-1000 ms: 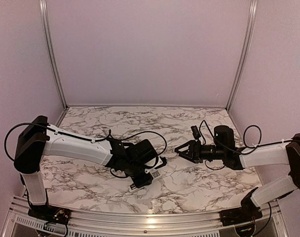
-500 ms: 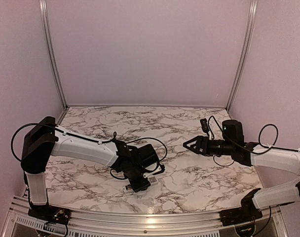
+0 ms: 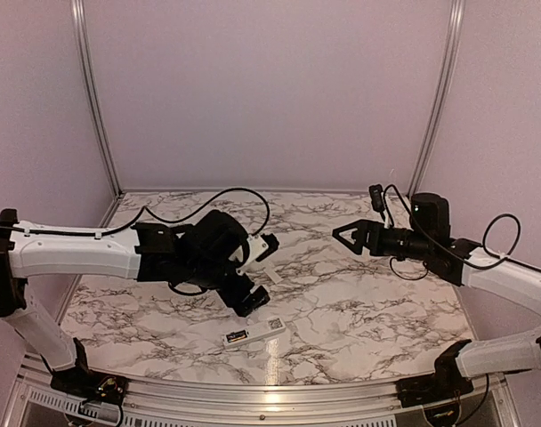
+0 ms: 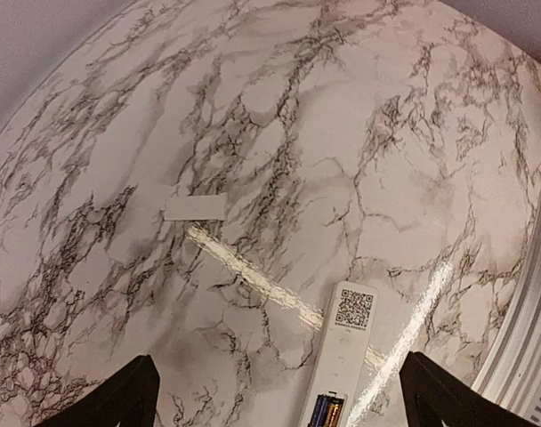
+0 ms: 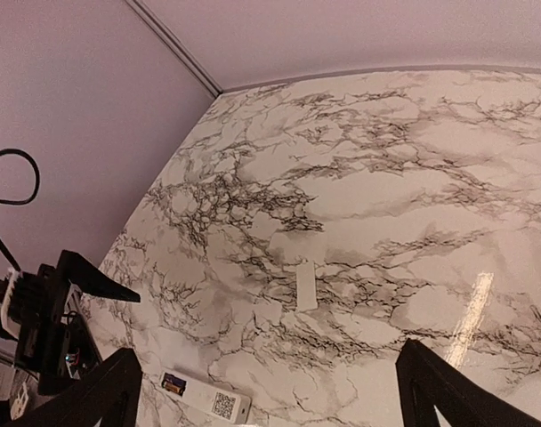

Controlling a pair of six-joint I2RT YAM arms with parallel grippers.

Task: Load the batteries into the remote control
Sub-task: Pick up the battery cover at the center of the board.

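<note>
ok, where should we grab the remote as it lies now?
Best bet: pinch the remote control across its long edges near the middle, coming straight down: it lies flat, back up, a slim bar. Stay off the end where the batteries sit exposed.

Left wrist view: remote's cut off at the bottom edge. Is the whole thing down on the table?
Observer: Yes. The top view shows the whole remote control lying flat near the front edge of the table, with nothing touching it.
Operator: Right arm?
Observer: The right pincer hangs open and empty over the right side of the table, well clear of the remote control.
Operator: Where's mine relative to the remote?
Observer: The left pincer is open and empty, in the air, farther back over the table than the remote control.
</note>
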